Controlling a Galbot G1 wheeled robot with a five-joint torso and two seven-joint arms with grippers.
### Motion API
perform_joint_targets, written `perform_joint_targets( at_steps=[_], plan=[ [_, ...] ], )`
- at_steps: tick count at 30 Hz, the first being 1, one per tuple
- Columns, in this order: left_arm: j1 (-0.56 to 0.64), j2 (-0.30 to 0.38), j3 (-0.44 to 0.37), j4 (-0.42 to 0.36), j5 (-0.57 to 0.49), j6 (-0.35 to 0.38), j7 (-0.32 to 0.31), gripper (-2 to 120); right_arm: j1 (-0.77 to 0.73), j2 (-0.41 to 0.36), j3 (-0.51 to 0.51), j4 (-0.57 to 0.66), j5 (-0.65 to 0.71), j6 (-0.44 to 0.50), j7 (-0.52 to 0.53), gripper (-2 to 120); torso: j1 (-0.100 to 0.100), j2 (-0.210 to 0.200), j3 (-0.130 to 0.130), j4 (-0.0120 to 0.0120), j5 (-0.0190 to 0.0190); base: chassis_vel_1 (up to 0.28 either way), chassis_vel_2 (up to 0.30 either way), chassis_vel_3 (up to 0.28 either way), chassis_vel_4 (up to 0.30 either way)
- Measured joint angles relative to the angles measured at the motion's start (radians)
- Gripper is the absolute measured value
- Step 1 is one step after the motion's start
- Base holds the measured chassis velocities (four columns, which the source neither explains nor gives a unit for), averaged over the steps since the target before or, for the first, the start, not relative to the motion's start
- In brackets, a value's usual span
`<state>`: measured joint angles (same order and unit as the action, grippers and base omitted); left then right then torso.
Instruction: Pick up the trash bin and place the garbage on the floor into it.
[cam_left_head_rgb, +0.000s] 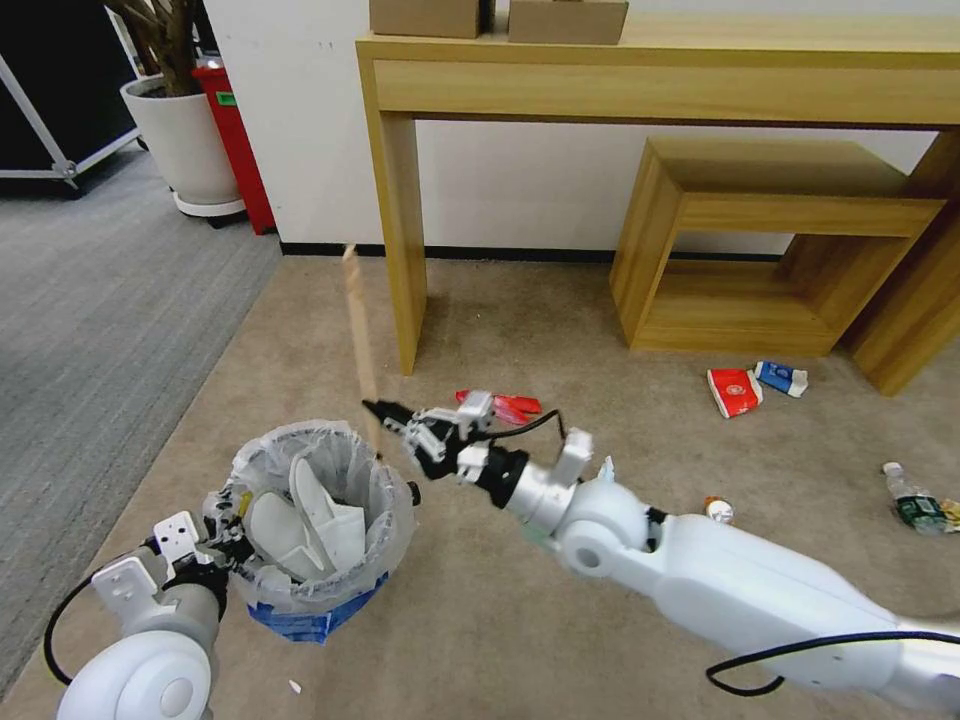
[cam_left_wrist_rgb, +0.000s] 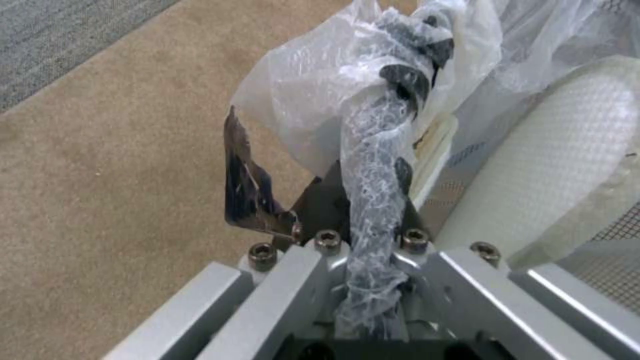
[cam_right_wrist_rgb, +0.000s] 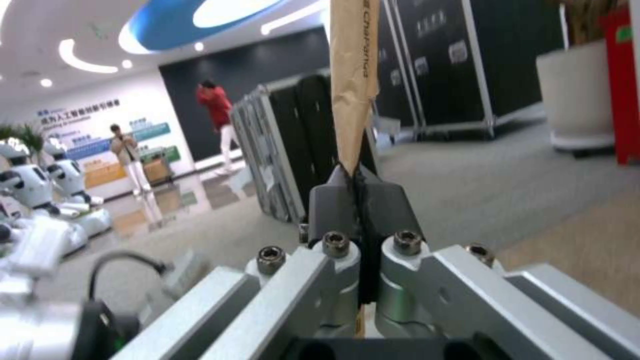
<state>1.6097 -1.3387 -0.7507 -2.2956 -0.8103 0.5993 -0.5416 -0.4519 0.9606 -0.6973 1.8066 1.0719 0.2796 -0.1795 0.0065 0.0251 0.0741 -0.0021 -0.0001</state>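
A: How far along is it?

B: Partway. The trash bin (cam_left_head_rgb: 322, 520), low on the left over the floor (cam_left_head_rgb: 560, 620), hangs from the left end effector (cam_left_head_rgb: 232, 540), pinched on its rim and liner; white slippers (cam_left_head_rgb: 305, 520) lie inside.

A: And the right end effector (cam_left_head_rgb: 388, 418)?

B: Closed on a wooden stick (cam_left_head_rgb: 358, 335), upright beside the bin. Red cup (cam_left_head_rgb: 734, 392), carton (cam_left_head_rgb: 782, 378), bottle (cam_left_head_rgb: 915, 502), can (cam_left_head_rgb: 718, 510) remain.

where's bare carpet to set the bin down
Bare beige carpet lies between the grey carpet and the table leg, beyond the trash bin. It is clear of the red cup, carton and bottle.
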Motion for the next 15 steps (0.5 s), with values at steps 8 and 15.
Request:
perform_joint_targets(
  at_steps=[8, 15],
  plan=[
    [0.003, -0.014, 0.0, -0.009, 0.004, 0.001, 0.001, 0, 0.027, 0.062, -0.076, -0.085, -0.015, 0.011, 0.002, 0, 0.0, 0.0, 0.0, -0.0002, 0.0, 0.0, 0.0, 0.0, 0.0],
    [0.006, -0.02, 0.003, -0.014, 0.01, 0.001, 0.004, 0, 0.05, 0.143, -0.146, -0.169, -0.047, 0.031, -0.002, 0, 0.0, 0.0, 0.0, 0.0, 0.0001, 0.0, 0.0, 0.0, 0.0]
  ],
)
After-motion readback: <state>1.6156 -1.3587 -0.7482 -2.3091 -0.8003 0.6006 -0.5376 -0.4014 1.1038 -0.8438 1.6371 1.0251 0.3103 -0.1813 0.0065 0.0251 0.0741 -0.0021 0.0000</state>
